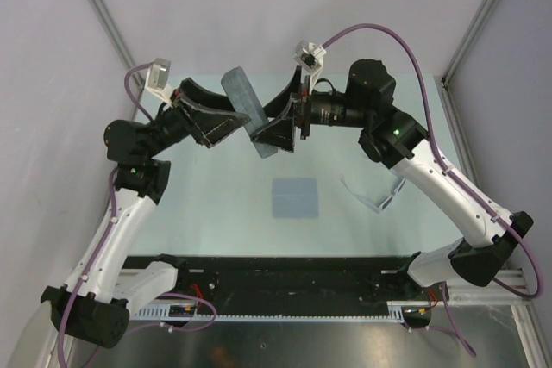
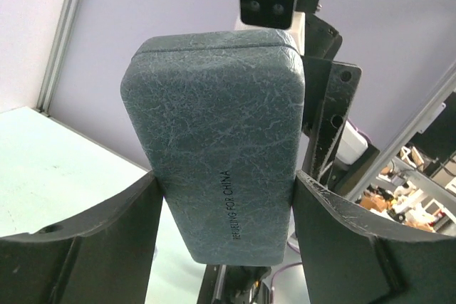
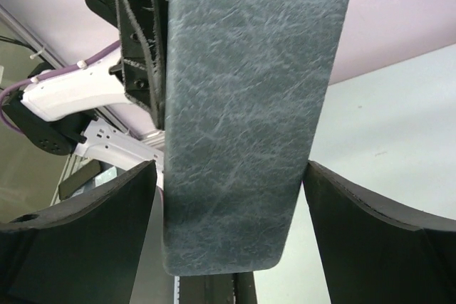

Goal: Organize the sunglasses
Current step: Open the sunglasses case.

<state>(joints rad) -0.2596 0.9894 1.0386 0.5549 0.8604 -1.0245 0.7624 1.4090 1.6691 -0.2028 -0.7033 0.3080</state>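
The grey felt case [image 1: 247,102] hangs tilted in the air over the far middle of the table. My left gripper [image 1: 244,120] is shut on it: in the left wrist view both fingers [image 2: 335,233] press against the sides of the case [image 2: 214,140]. My right gripper [image 1: 266,127] straddles the lower end of the case [image 3: 242,105] and is open, with a thin gap showing beside its left finger [image 3: 92,233]. The white sunglasses [image 1: 377,196] lie on the table to the right, under the right forearm, apart from both grippers.
A square grey-blue cloth [image 1: 295,197] lies flat on the middle of the table [image 1: 216,213]. Grey walls and metal frame posts close in the left, right and back. The arm bases and a black rail run along the near edge.
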